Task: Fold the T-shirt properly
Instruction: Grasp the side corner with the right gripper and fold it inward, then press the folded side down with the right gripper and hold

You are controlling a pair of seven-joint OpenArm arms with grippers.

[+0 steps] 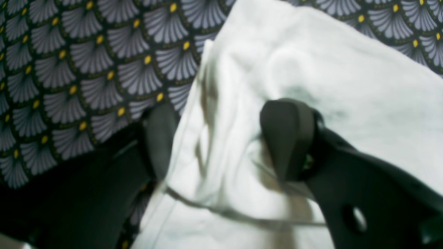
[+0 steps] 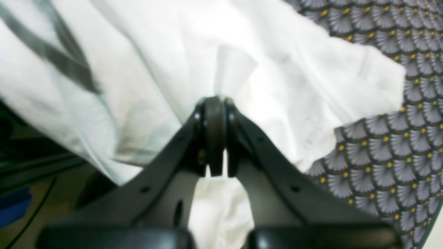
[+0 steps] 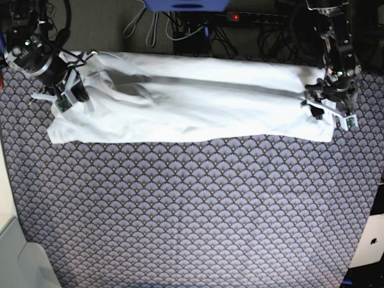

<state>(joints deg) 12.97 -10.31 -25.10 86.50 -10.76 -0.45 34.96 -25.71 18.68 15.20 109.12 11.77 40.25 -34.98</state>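
The T-shirt (image 3: 192, 111) lies stretched as a long, narrow band across the far part of the worktop (image 3: 192, 210), its long axis running straight from one tool to the other. That line is what the next move turns on: each arm has one end of the band, so any fold has to carry an end along the band toward the other, or swing the long edge toward the near side.

The right tool (image 2: 215, 103) is at its own end of the band, jaws together and empty above the white cloth; the wrist view shows the cloth lying beneath the closed tips, with the rest of the shirt spreading away ahead of it. The patterned worktop shows just to one side of it.

The left tool (image 1: 221, 138) stands with its jaws wide apart over the opposite end. One finger (image 1: 287, 135) rests above the cloth, the other (image 1: 161, 138) sits at the shirt's edge over the pattern, and a bunched ridge of cloth runs between them. I judge it is not gripping; whether the fingers touch the cloth I cannot tell.

Both arms are equally close to their own ends, and the middle of the shirt lies well apart from either tool.
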